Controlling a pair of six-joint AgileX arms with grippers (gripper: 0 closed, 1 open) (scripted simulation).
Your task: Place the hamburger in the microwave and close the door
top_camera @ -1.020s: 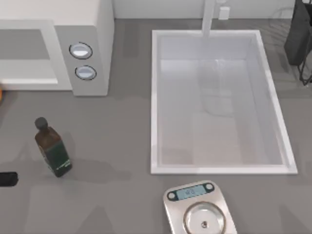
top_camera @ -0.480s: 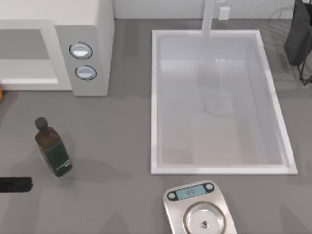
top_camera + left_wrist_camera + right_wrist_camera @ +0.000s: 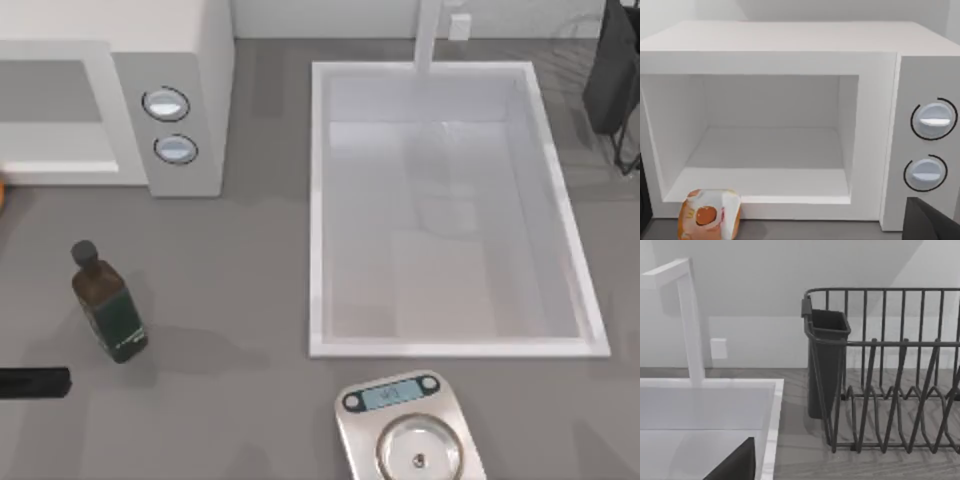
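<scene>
The white microwave (image 3: 170, 100) stands at the back left with its cavity (image 3: 765, 145) open and bare. The door is swung out of view. The hamburger (image 3: 709, 216), in an orange and white wrapper, lies on the counter just in front of the cavity's lower corner, and shows as an orange sliver (image 3: 3, 192) at the top view's left edge. My left gripper (image 3: 32, 382) hovers low at the front left, facing the microwave. It is open, with one dark finger (image 3: 935, 225) in its wrist view. A dark finger (image 3: 735, 465) of my right gripper shows low in its own wrist view.
A dark green bottle (image 3: 110, 308) stands between the left gripper and the microwave's control panel (image 3: 172, 128). A white sink (image 3: 450, 210) with a tap (image 3: 687, 320) fills the middle right. A steel scale (image 3: 408, 435) sits at the front. A black dish rack (image 3: 890, 370) stands at the back right.
The dark tip of my left gripper has slid in from the left edge, farther right than a second ago. Nothing else has moved.
</scene>
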